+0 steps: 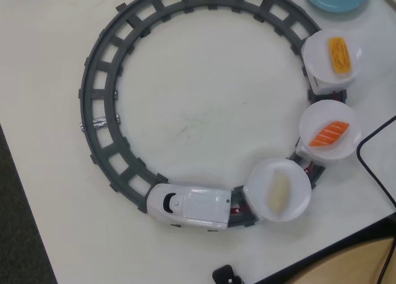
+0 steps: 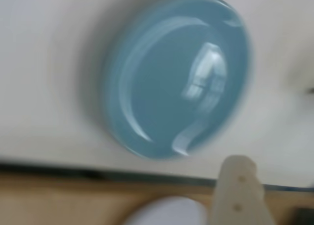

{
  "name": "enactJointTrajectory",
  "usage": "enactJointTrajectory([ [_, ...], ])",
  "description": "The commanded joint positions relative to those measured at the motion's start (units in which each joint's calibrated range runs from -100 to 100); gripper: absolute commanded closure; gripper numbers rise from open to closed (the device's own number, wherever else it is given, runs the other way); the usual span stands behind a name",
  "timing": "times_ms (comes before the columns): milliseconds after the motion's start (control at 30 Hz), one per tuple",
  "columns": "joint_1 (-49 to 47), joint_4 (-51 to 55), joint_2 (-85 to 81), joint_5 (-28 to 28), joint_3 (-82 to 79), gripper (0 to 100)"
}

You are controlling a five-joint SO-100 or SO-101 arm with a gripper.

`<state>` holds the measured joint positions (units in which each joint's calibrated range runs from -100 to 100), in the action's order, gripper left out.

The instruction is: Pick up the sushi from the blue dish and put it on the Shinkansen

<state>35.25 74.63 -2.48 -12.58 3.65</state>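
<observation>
Yellow-orange, the sushi (image 1: 339,54) already rests on the Shinkansen's (image 1: 189,206) far-right plate; the blue dish (image 2: 176,78) lies empty. Only one gripper finger (image 2: 238,190) shows, its state indeterminable; withdrawing clear seems wisest.

A plain white table (image 1: 204,123) with a toy train track (image 1: 111,80) suggests an office or hobby desk.

Wrist view, blurred: the blue dish (image 2: 176,75) on the white table (image 2: 44,63); one of my pale fingers (image 2: 238,190) below it.
</observation>
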Motion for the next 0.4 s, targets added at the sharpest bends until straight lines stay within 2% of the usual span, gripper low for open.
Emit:
enactJointTrajectory([
  [0, 2.0, -0.8, -3.5, 10.7, -8.5, 80],
  [167, 2.1, -2.6, -10.4, 11.5, -20.3, 80],
  [367, 1.6, -2.4, -28.8, 12.9, -33.6, 80],
])
